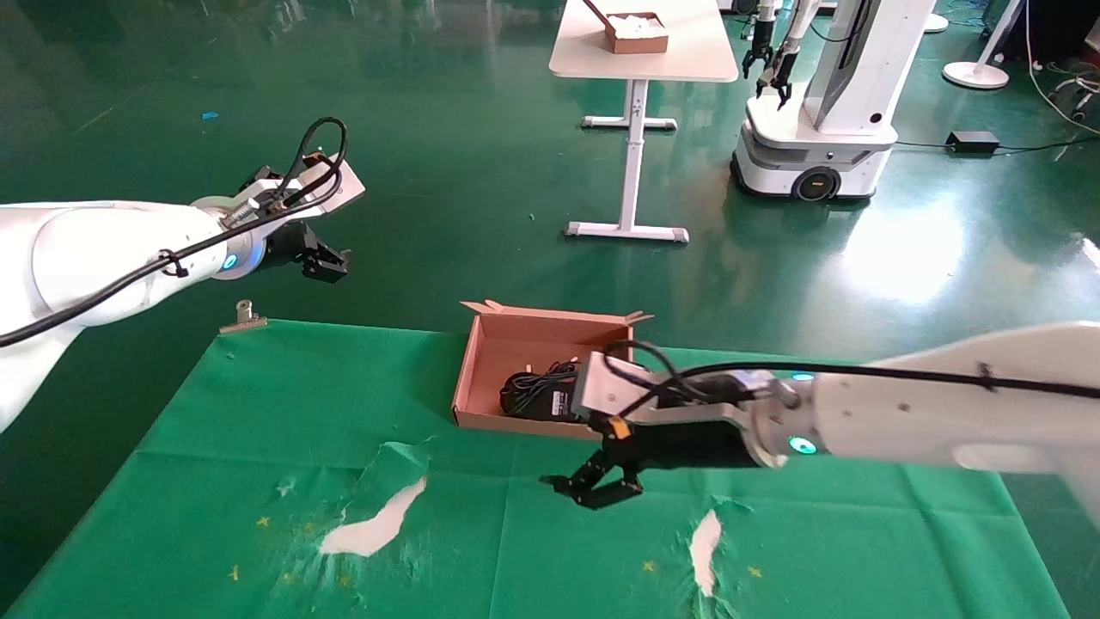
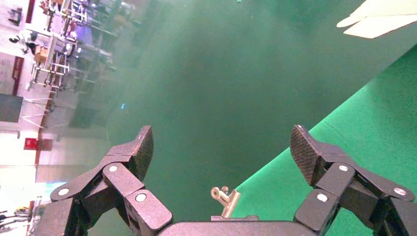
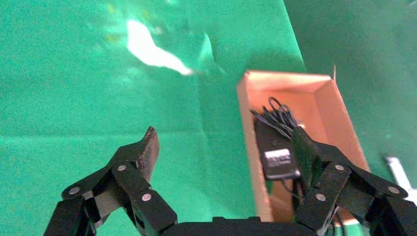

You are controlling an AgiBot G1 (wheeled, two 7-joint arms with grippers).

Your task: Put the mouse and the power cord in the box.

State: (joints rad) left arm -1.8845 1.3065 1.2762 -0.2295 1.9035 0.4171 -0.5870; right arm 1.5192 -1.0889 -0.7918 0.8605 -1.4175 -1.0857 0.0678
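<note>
The brown cardboard box (image 1: 467, 371) sits at the far middle of the green cloth. Inside it lies the power cord (image 1: 534, 393), a black coil whose plug block (image 3: 277, 160) bears a pale label. I see no mouse; my right wrist covers the box's right part. My right gripper (image 1: 595, 491) hovers open and empty just in front of the box's near wall (image 3: 252, 147); in its wrist view the right gripper (image 3: 223, 142) has one finger over the cloth and one over the box. My left gripper (image 1: 326, 260) hangs open and empty beyond the table's far left corner.
A metal clip (image 1: 242, 316) holds the cloth at the far left corner, also seen as the clip (image 2: 225, 199) under my left gripper (image 2: 221, 142). White tears (image 1: 375, 524) (image 1: 705, 539) mark the near cloth. Another table with a small box (image 1: 637, 33) and another robot (image 1: 816, 103) stand behind.
</note>
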